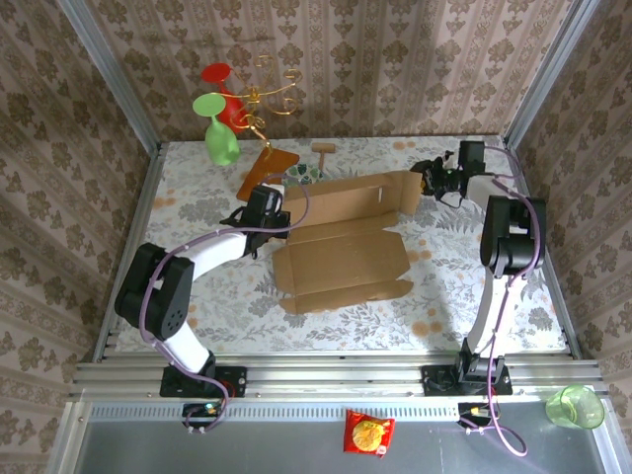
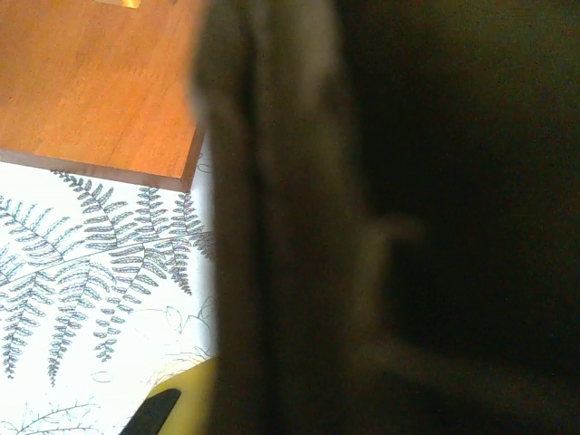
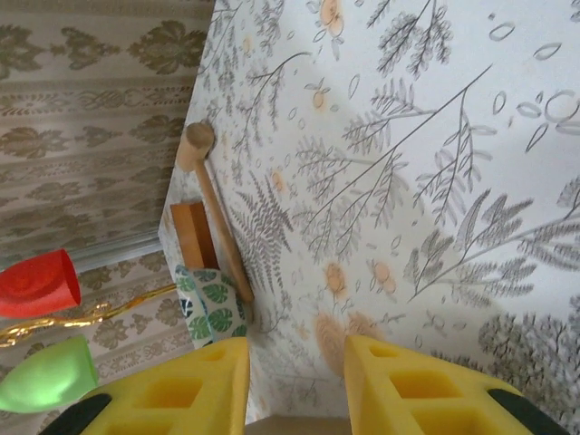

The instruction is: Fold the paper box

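Centre frame, paper box with rear flap raised; right gripper agape, left gripper clamping or not unclear; both ends likely need folding evenly along the crease.

No words or numbers can be read anywhere. The small red packet lies well in front of the paper box, past the near edge of the counter. It has a round yellow picture on it. Any letters on it are too small to make out.
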Tool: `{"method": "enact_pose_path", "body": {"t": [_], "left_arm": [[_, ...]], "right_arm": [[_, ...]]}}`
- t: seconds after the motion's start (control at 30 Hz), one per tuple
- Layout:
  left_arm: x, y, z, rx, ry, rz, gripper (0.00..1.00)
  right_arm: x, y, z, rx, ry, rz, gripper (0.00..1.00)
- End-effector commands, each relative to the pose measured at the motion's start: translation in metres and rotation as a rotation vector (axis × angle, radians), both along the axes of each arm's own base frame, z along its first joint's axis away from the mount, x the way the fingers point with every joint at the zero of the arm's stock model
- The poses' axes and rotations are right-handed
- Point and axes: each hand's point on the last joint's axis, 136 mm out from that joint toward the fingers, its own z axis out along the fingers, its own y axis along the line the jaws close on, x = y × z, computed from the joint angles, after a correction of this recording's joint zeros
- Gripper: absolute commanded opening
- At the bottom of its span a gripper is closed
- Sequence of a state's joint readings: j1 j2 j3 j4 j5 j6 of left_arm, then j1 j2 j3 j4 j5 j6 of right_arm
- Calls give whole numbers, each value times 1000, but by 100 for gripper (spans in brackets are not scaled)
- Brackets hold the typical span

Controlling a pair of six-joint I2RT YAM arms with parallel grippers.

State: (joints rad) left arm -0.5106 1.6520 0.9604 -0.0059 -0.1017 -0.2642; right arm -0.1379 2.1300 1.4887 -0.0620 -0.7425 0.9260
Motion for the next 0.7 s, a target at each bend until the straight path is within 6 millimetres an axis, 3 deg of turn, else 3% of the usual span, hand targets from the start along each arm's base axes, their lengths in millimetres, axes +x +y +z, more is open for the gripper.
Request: {"method": "enact_pose_path", "body": {"t": [0.0, 0.2, 0.67], "left_arm": [[-3, 0, 8, 30, -35, -27, 0], [-1, -4, 7, 24, -39, -19, 0], [2, 2, 4, -7, -50, 84, 0]], "right_arm": [[-1, 14, -9, 52, 42, 50, 35], [-11, 38, -10, 76, 37, 110, 35], [-64, 40, -18, 27, 41, 117, 32]]}}
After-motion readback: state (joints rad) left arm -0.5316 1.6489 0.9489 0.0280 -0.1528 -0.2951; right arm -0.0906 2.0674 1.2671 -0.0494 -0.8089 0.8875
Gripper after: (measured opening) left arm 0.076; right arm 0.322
